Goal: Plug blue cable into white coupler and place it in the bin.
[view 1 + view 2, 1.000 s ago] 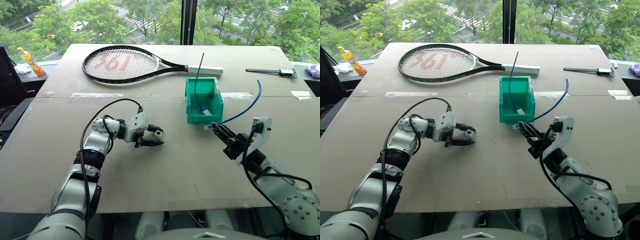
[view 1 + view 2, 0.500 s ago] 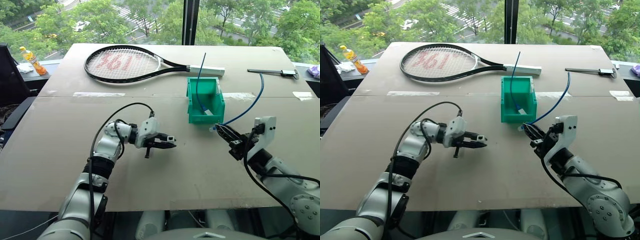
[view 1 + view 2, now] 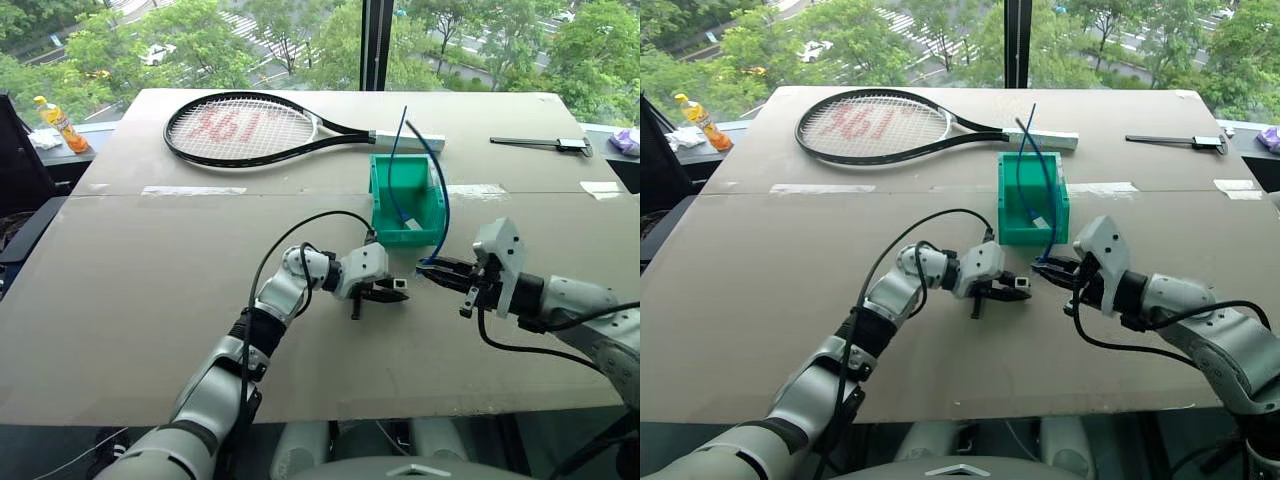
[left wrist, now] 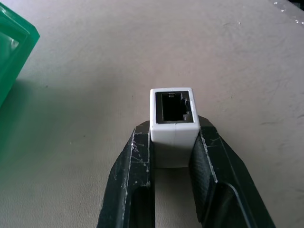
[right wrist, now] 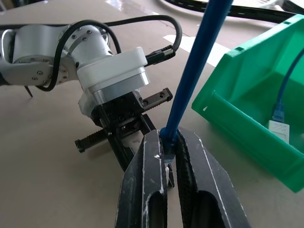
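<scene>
While the two hands are brought tip to tip above the surface [image 3: 150, 300] just before the bin [image 3: 407, 200], the white coupler [image 4: 172, 124] is clamped in the left hand [image 3: 392, 291] and the blue cable [image 5: 195, 71] is pinched near its plug by the right hand [image 3: 436, 272]

Large beige table [image 3: 180, 290], made of two boards with a seam across, taped in places with pale tape [image 3: 193, 190]. Behind it a wide window [image 3: 250, 40] with a dark vertical frame [image 3: 376, 45] in the middle. Outside, green trees [image 3: 190, 35], a road and a white car [image 3: 157, 52]. Soft daylight, no hard shadows. At far left a dark chair [image 3: 20, 160] and an orange bottle [image 3: 61, 123] on a ledge.
</scene>
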Motion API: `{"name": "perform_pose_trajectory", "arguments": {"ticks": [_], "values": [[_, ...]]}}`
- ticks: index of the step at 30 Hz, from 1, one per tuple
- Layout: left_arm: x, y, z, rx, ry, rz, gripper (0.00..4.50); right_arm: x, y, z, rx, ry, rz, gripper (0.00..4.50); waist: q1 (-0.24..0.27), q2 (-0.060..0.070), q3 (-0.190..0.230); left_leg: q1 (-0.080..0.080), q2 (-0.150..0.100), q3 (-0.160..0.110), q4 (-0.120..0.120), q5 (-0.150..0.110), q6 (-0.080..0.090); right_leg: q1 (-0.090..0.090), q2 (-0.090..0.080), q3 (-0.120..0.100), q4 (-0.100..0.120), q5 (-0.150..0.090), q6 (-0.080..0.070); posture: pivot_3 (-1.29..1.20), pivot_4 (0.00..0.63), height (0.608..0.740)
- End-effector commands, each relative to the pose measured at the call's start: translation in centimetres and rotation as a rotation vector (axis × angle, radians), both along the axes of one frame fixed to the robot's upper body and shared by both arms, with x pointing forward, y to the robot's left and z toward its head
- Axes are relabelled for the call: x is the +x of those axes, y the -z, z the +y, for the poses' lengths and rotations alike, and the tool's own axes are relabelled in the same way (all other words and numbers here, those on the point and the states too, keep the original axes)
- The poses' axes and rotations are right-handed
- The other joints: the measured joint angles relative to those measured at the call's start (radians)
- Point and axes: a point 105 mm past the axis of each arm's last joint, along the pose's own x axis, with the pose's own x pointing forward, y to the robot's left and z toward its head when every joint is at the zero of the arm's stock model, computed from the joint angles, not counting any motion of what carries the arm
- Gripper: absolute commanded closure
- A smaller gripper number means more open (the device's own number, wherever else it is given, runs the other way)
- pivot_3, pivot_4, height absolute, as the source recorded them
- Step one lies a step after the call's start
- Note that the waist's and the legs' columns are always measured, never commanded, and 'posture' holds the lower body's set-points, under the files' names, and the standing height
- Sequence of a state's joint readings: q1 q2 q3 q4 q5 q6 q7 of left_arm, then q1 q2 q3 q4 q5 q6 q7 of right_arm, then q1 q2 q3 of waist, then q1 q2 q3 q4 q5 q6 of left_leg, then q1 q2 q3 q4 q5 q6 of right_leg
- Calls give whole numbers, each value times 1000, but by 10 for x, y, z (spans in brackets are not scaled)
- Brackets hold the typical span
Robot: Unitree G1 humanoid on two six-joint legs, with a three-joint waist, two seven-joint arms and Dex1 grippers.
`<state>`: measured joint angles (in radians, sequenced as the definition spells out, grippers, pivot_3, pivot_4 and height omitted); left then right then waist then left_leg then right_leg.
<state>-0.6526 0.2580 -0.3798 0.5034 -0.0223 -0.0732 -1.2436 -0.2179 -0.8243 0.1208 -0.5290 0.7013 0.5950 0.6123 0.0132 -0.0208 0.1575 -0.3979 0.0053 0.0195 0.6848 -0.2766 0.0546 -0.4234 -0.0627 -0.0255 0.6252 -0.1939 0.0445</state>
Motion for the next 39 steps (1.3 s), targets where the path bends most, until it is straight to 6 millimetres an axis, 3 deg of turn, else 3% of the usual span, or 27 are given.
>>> {"name": "perform_pose_trajectory", "arguments": {"ticks": [1, 12, 27, 32, 39], "values": [[0, -3, -2, 15, 36, -24, 4118, 5, 3, 7, -53, -109, -45, 4500, 1, 0, 0, 0, 0, 0, 0, 0, 0, 0, 0, 0, 0, 0, 0, 0, 150, 740], [1, -2, -2, 29, 54, -34, 4118, 11, 32, 4, -196, -207, -28, 4500, 1, 0, 0, 0, 0, 0, 0, 0, 0, 0, -1, 0, 0, 2, 2, 0, 150, 740], [1, -2, -4, 28, 61, -38, 4118, 11, 43, 17, -239, -291, -27, 4500, 1, 0, 0, 2, 0, 0, 1, 0, 0, 1, -1, 0, 0, 2, 1, 0, 150, 740], [2, -1, -3, 31, 57, -38, 4118, 4, 62, 4, -331, -312, 44, 4500, 1, 0, -1, 2, 0, 0, 1, 0, 0, 2, -1, 0, 1, 2, 1, 0, 150, 740], [2, -1, -3, 28, 54, -42, 4118, 6, 64, -5, -348, -281, 102, 4500, 2, 0, -2, 2, 0, -1, 1, 0, 0, 2, -1, -1, 0, 2, 0, 0, 150, 740]]}}
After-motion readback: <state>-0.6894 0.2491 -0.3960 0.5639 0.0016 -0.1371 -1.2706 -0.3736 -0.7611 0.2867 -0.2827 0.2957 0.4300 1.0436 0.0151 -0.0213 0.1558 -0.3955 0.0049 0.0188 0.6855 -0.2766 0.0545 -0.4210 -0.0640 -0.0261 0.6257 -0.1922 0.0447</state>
